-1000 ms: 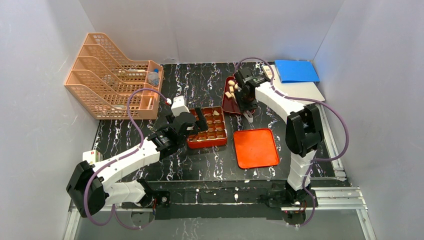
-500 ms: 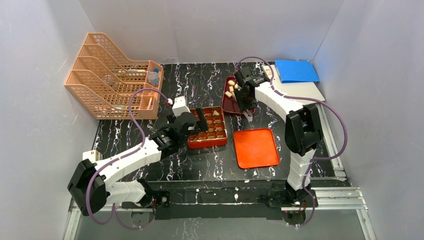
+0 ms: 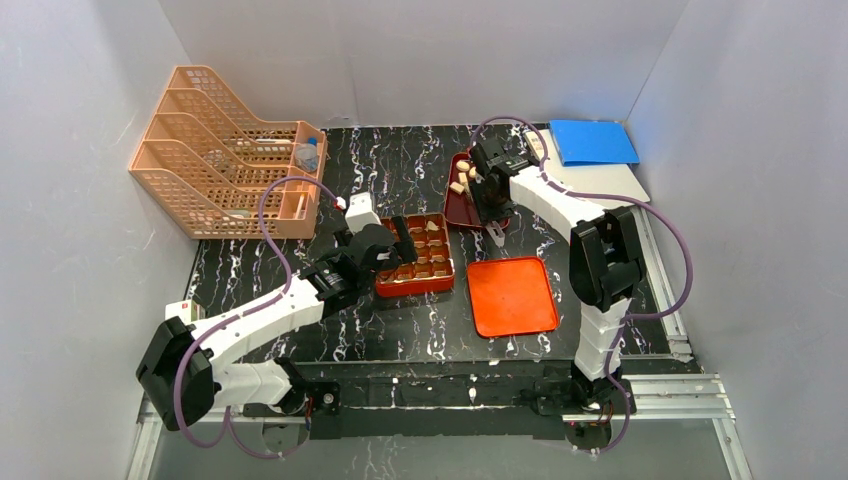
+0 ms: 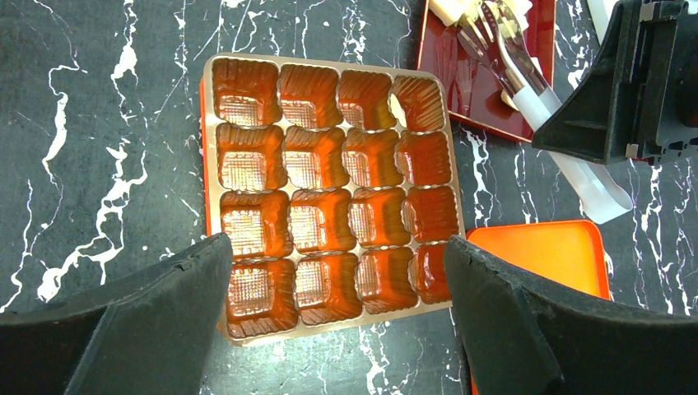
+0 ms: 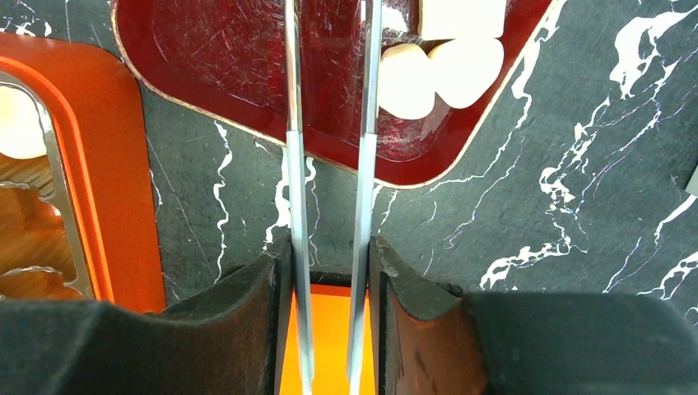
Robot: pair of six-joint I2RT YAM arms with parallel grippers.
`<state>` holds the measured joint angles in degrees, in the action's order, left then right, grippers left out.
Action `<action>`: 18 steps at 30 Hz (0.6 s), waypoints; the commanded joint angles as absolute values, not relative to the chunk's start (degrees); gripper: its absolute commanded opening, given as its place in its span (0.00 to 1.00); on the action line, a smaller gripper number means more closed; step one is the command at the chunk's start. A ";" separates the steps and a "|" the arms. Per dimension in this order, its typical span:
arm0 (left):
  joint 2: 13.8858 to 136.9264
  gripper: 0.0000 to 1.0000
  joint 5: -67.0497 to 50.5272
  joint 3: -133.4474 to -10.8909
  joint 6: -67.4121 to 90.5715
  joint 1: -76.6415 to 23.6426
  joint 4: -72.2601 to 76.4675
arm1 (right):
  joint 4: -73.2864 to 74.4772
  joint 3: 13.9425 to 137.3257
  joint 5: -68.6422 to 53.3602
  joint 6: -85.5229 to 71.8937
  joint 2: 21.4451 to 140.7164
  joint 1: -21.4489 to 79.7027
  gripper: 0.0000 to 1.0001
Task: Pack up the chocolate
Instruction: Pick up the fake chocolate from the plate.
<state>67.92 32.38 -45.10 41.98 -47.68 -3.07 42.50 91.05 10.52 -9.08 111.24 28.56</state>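
Several pale chocolate pieces (image 5: 403, 78) lie in a dark red tray (image 5: 214, 66) at the back of the table (image 3: 462, 180). My right gripper (image 5: 329, 251) is shut on a pair of metal tongs (image 5: 292, 123), whose two arms reach into that tray; their tips run out of the right wrist view. In the left wrist view the tongs (image 4: 514, 70) end beside a chocolate (image 4: 449, 10). Whether they pinch it is unclear. My left gripper (image 4: 333, 276) hangs open over the near edge of the orange-red compartmented box (image 4: 206, 164). One chocolate (image 5: 16, 123) sits in a box cell.
A flat orange lid (image 3: 512, 295) lies right of the box (image 3: 415, 255). A peach wire file rack (image 3: 225, 150) stands at the back left. A blue folder (image 3: 592, 142) and a white board (image 3: 610, 185) lie at the back right. White walls close in three sides.
The right gripper has squeezed the tongs slightly narrower and shifted a little over the dark red tray. The left arm has barely moved.
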 commanded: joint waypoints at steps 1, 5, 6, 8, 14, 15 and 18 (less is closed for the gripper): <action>66.67 0.98 34.61 -45.26 41.91 -47.29 -3.68 | 41.13 90.97 10.28 -9.35 108.71 28.44 0.01; 65.76 0.98 35.16 -45.42 42.03 -47.29 -4.32 | 41.03 90.61 10.44 -9.34 106.49 28.47 0.01; 65.56 0.98 35.36 -45.50 42.02 -47.33 -4.61 | 40.72 90.35 10.46 -9.32 105.76 28.45 0.01; 65.00 0.98 35.70 -45.76 41.92 -47.29 -5.03 | 40.36 89.88 10.39 -9.31 104.68 28.45 0.01; 64.43 0.97 35.97 -46.57 41.75 -47.29 -6.03 | 40.18 89.27 10.33 -9.23 102.28 28.43 0.01; 64.35 0.97 35.96 -46.66 41.81 -47.31 -6.05 | 40.05 89.07 10.37 -9.21 101.91 28.39 0.01; 64.21 0.97 35.84 -46.82 41.83 -47.29 -6.19 | 39.99 88.73 10.44 -9.14 101.01 28.48 0.01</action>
